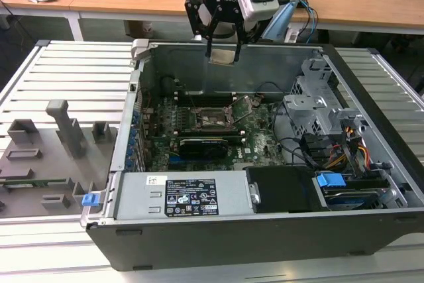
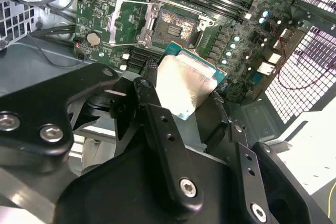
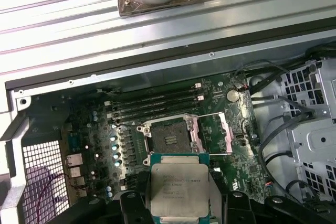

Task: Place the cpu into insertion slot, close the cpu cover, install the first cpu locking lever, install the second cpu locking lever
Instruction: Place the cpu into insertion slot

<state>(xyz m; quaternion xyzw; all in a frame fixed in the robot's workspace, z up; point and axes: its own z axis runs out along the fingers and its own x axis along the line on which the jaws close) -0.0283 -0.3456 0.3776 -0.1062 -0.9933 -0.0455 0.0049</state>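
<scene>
My gripper [image 1: 223, 52] hangs above the back of the open computer case, shut on the cpu [image 1: 223, 56], a thin square chip with a silvery-grey top. Both wrist views show the cpu [image 3: 178, 188] [image 2: 185, 85] clamped by its edges between black fingers [image 2: 152, 95]. Below it on the green board lies the insertion slot [image 3: 168, 139] [image 2: 176, 24] [image 1: 211, 118], a dark square socket that stands uncovered and apart from the chip. The cpu cover [image 3: 212, 132] [image 2: 128, 22], a silvery metal frame, is flipped open beside the socket.
Long black memory slots [image 3: 152, 100] run beside the socket. A black card with a heatsink [image 1: 202, 145] lies in front of it. A power supply [image 1: 179, 197] fills the case front, with a drive cage [image 1: 318, 107] and cables at the exterior view's right. Grey fixtures [image 1: 59, 130] stand outside at its left.
</scene>
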